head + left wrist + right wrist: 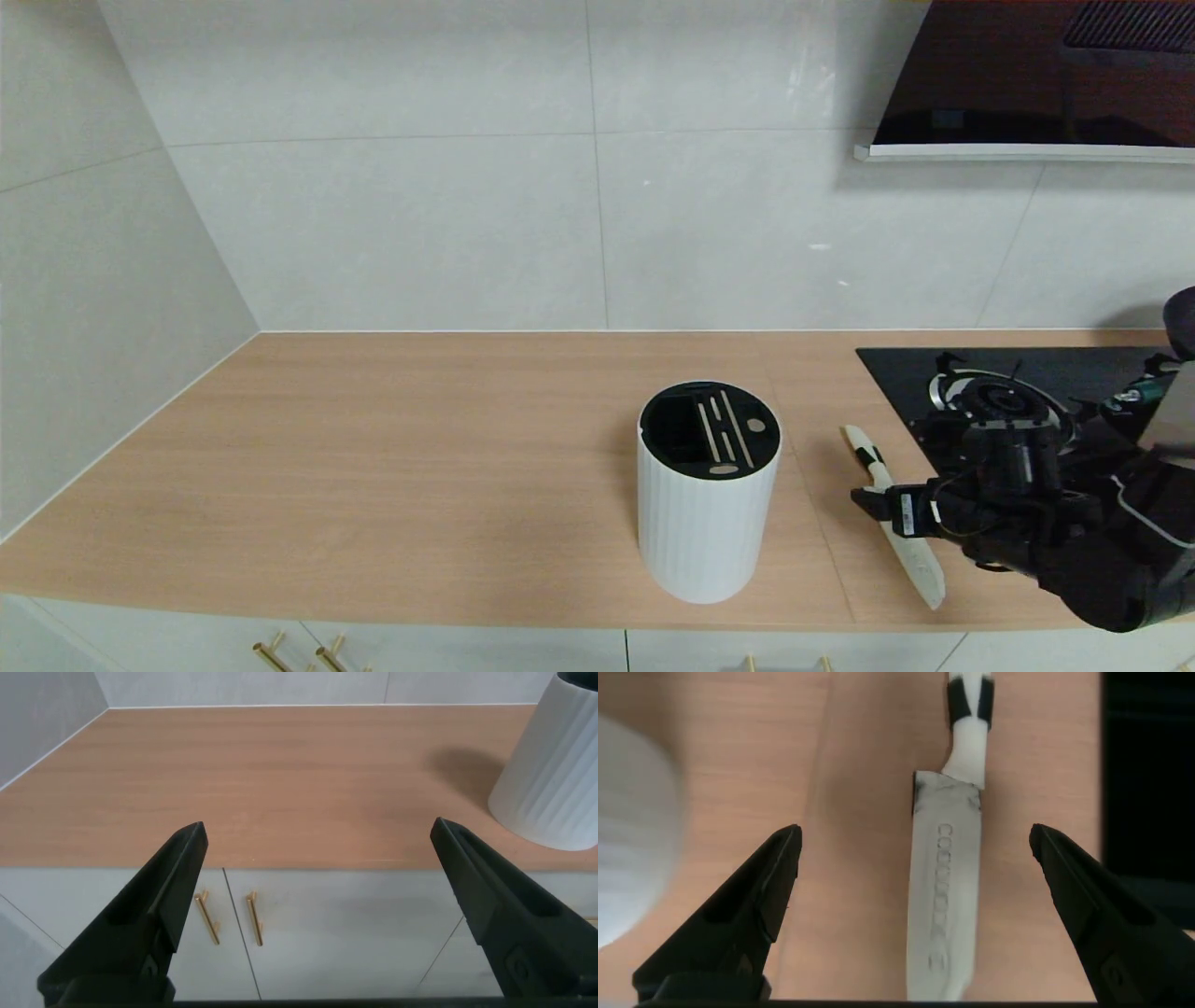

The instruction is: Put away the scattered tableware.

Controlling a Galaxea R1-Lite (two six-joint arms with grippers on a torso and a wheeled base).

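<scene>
- Head view: wooden counter (420, 467) runs along a tiled wall, with a black hob (896, 373) set in at its right end and a dark range hood (1027, 75) above that.
- White ribbed knife holder (708, 504) stands upright near the counter's front edge, right of centre. Its black top has slots and one larger opening.
- Knife (920, 560) lies flat on the counter between holder and hob, apart from both. The white handle with black bands points to the back edge and the blade tip is near the front edge.
- Right gripper (887, 509) comes in from the hob side and sits over the middle of the knife. Can't tell from here whether it touches.
- Left wrist view: left gripper (318, 831) is open, fingers wide, nothing between them.
- It hangs out past the counter's (280, 775) front edge, with gold cabinet handles (207, 917) below.
- Holder (556, 765) is off to one side, well apart from this gripper.
- Right wrist view: right gripper (915, 835) is spread wide and holds nothing.
- Knife (945, 896) is lined up between the fingers (775, 887), blade nearest the camera and banded handle farther off.
- Neither finger touches the knife. A blurred white edge of the holder (631, 831) shows on one side and the dark hob (1148, 784) on the other.
</scene>
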